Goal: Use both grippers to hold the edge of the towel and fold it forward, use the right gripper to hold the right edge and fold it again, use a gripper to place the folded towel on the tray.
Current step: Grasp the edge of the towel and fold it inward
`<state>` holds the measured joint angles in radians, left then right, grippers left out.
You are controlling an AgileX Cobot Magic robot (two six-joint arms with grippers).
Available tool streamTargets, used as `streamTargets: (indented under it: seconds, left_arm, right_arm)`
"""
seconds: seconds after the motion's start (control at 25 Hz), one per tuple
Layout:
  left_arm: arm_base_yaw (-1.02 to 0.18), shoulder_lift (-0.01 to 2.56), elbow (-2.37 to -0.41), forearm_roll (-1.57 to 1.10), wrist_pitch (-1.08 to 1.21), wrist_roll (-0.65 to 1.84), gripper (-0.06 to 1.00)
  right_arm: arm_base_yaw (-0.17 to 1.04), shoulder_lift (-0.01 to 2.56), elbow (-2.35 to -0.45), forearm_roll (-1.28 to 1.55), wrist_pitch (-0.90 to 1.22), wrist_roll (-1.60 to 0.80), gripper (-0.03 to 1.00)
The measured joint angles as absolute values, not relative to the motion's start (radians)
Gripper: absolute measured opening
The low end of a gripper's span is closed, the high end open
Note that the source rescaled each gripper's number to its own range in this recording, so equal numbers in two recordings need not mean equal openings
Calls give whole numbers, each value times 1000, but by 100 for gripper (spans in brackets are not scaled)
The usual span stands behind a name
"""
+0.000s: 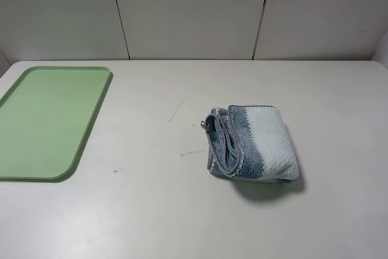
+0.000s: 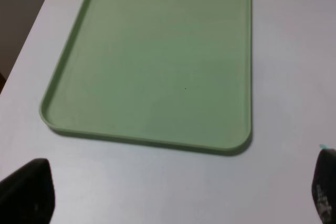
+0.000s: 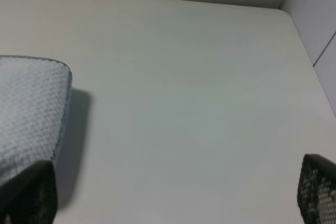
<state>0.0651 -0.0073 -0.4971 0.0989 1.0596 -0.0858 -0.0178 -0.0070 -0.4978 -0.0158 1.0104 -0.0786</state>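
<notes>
**Folded towel [image 1: 254, 144] sits off the tray [image 1: 48, 119]**

I see the striped towel folded into a thick bundle on the worktop [image 1: 151, 210], right of centre, well apart from the light-green tray at the left edge. My left claw [image 2: 176, 195] is spread wide beside the tray's short rim. My right claw [image 3: 173, 192] is spread too, one fingertip by the towel's pale end.

High camera overlooks the table [image 1: 182, 222]; left wrist shares the tray [image 1: 42, 119], right wrist the towel [image 1: 270, 141].
</notes>
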Motion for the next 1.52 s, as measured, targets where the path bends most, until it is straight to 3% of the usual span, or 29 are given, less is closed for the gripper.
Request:
streamTargets:
  seconds: [0.36, 0.84, 1.52]
  left_arm:
    - [65, 48, -531, 27, 1040, -86, 100]
    - [40, 627, -722, -212, 955, 67, 100]
    - [-377, 1322, -900, -251, 701, 34, 100]
  right_arm:
    - [-18, -7, -498, -16, 1011, -79, 100]
    - [-18, -7, -498, -16, 1011, -79, 100]
    - [-18, -7, -498, -16, 1010, -79, 100]
